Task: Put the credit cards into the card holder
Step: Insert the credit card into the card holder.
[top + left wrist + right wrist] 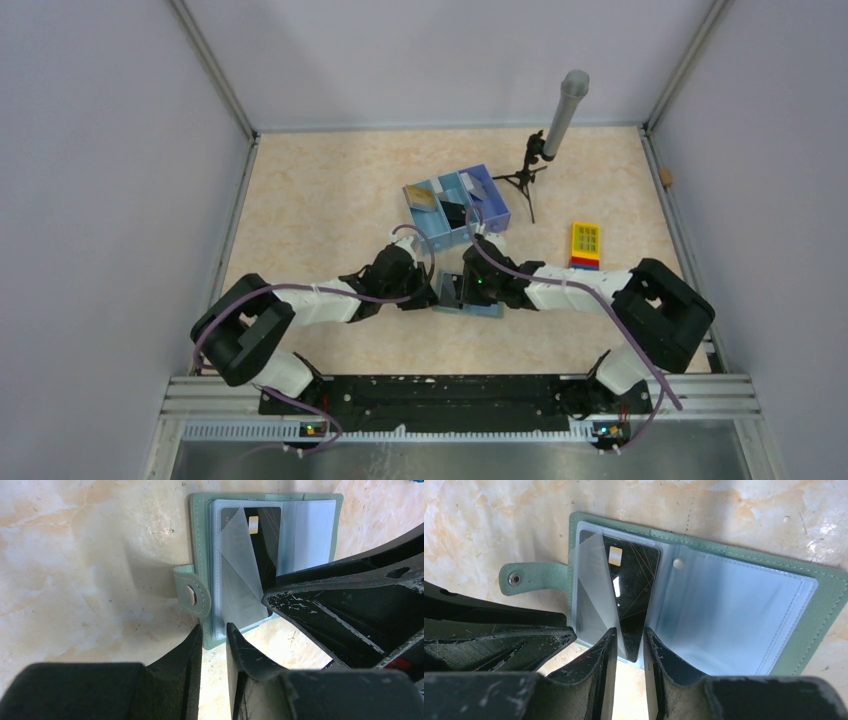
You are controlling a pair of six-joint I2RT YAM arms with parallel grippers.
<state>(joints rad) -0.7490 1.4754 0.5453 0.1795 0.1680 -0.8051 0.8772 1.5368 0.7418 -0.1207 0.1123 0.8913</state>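
Note:
The card holder [482, 309] lies open on the table, grey-green outside [200, 525], light blue inside [734, 610]. A black credit card [634, 585] sits slanted in its left clear sleeve. My right gripper [630, 632] is narrowly open, its fingers on either side of the card's near end. My left gripper [214, 630] is also narrowly open, with its fingertips [196, 642] at the holder's edge beside the snap tab [192, 595]. In the top view both grippers [428, 290] [468, 283] meet over the holder.
A blue three-compartment tray [497, 213] behind the holder has more cards [422, 197] in it. A microphone on a small tripod [530, 170] stands to its right. A yellow and red block [585, 243] lies farther right. Walls enclose the table.

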